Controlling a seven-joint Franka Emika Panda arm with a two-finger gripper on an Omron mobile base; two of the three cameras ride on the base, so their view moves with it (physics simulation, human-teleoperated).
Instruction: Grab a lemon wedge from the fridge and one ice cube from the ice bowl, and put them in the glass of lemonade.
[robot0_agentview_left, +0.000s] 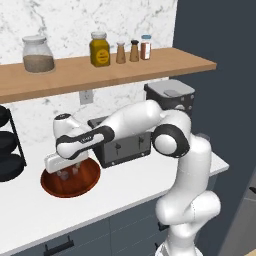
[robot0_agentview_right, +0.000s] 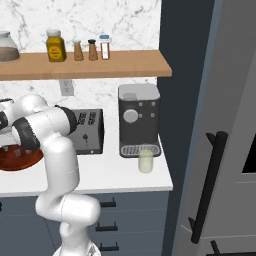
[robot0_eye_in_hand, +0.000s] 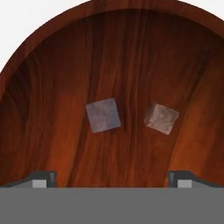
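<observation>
The ice bowl (robot0_eye_in_hand: 52, 78) lies right beneath me, its reddish-brown wood spread across the hand view, and two pale ice cubes rest on its floor side by side but apart: one cube (robot0_eye_in_hand: 103, 114) nearer the middle, the other cube (robot0_eye_in_hand: 162, 118) beside it. My jaws (robot0_eye_in_hand: 112, 177) hang above them spread wide, one fingertip (robot0_eye_in_hand: 41, 178) at each side of the hand view, gripping nothing, and both cubes lie between the lines of my fingertips without touching them. From the left base view the bowl (robot0_agentview_left: 82, 182) sits on the white worktop (robot0_agentview_left: 130, 185) just beside the dark toaster (robot0_agentview_left: 125, 147), with my hand (robot0_agentview_left: 65, 167) low over it. Farther along the worktop, in the right base view, the glass of lemonade (robot0_agentview_right: 145, 160) stands upright in front of the coffee machine (robot0_agentview_right: 139, 117), well apart from the bowl (robot0_agentview_right: 17, 157). Beyond that stands the grey fridge (robot0_agentview_right: 235, 150), its door shut and its black bar handle (robot0_agentview_right: 210, 185) facing me. A wooden shelf (robot0_agentview_left: 100, 70) above carries jars and shakers.
</observation>
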